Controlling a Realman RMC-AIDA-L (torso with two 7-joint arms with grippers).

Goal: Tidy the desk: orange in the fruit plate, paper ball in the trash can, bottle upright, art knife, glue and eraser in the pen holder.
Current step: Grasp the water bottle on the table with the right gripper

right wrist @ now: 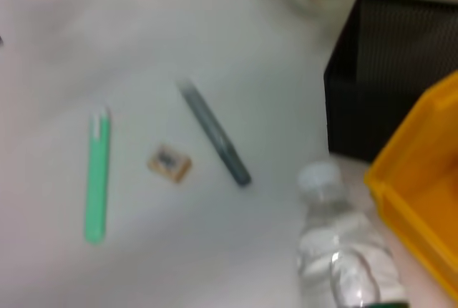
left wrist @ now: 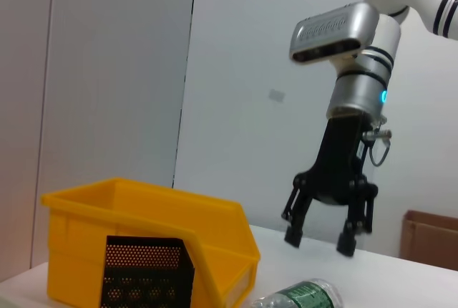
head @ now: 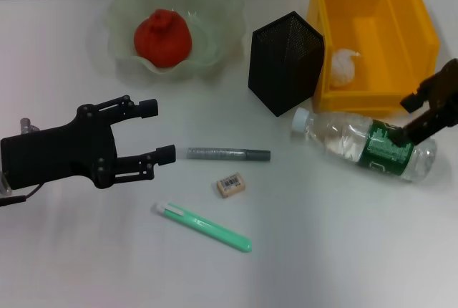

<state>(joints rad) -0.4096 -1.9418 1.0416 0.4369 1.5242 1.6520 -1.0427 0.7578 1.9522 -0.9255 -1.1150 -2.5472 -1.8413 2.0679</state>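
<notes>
The orange (head: 163, 38) lies in the fruit plate (head: 218, 7) at the back left. The paper ball (head: 343, 66) lies in the trash can (head: 372, 7). The bottle (head: 361, 143) lies on its side on the desk (head: 322, 251), cap toward the pen holder (head: 285, 61). My right gripper (head: 408, 118) is open just above the bottle's labelled end; it also shows in the left wrist view (left wrist: 318, 241). My left gripper (head: 161, 130) is open and empty at the left. A grey stick (head: 229, 154), the eraser (head: 230, 184) and a green stick (head: 204, 227) lie mid-desk.
I cannot tell which stick is the art knife and which the glue. The right wrist view shows the green stick (right wrist: 96, 175), the eraser (right wrist: 170, 162), the grey stick (right wrist: 215, 136), the bottle's cap (right wrist: 322, 177) and the pen holder (right wrist: 386, 71).
</notes>
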